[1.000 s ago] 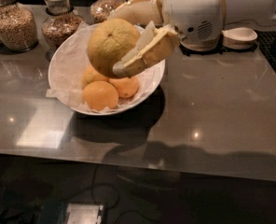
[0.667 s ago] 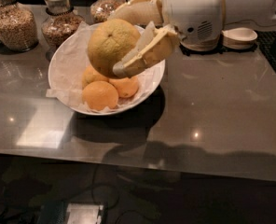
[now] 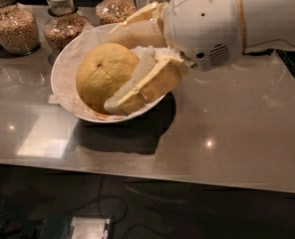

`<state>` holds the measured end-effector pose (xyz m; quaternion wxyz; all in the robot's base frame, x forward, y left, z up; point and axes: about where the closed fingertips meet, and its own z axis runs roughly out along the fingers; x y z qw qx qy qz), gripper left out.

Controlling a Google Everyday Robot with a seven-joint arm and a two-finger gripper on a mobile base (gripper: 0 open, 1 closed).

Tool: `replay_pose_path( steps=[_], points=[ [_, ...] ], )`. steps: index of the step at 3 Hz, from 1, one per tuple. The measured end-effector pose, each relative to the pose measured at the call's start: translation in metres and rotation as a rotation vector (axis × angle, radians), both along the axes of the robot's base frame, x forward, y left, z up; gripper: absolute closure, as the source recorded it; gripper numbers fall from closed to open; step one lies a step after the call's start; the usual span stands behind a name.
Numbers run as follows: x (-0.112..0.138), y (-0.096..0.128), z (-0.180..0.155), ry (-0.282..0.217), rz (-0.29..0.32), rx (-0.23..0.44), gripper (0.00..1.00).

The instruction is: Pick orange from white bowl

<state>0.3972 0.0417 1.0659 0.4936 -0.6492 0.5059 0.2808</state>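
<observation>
The orange (image 3: 103, 74), pale dull yellow with dimpled skin, fills the middle of the camera view, raised in front of the white bowl (image 3: 65, 73). My gripper (image 3: 115, 66) is shut on the orange: one cream finger (image 3: 137, 88) crosses its right side and the other (image 3: 135, 15) reaches over behind its top. The bowl's paper-lined inside shows to the left of the fruit. What else lies in the bowl is hidden behind the orange and the finger.
Three glass jars of grains (image 3: 14, 26) (image 3: 63, 26) (image 3: 116, 8) stand along the back of the grey counter (image 3: 237, 123). The white arm housing (image 3: 212, 19) fills the upper right. The counter's front edge runs along the bottom, dark floor below.
The orange and the gripper holding it now look slightly larger and lower in the view, covering the deeper-orange fruits that showed in the bowl before. The bowl sits where it did.
</observation>
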Motion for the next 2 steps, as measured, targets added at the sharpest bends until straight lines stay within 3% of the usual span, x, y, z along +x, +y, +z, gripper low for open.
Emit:
replay_pose_path(
  steps=[1, 2],
  points=[
    [-0.0262, 0.0154, 0.0013, 0.015, 0.032, 0.04, 1.0],
    [-0.0285, 0.018, 0.0041, 0.011, 0.034, 0.038, 1.0]
  ],
)
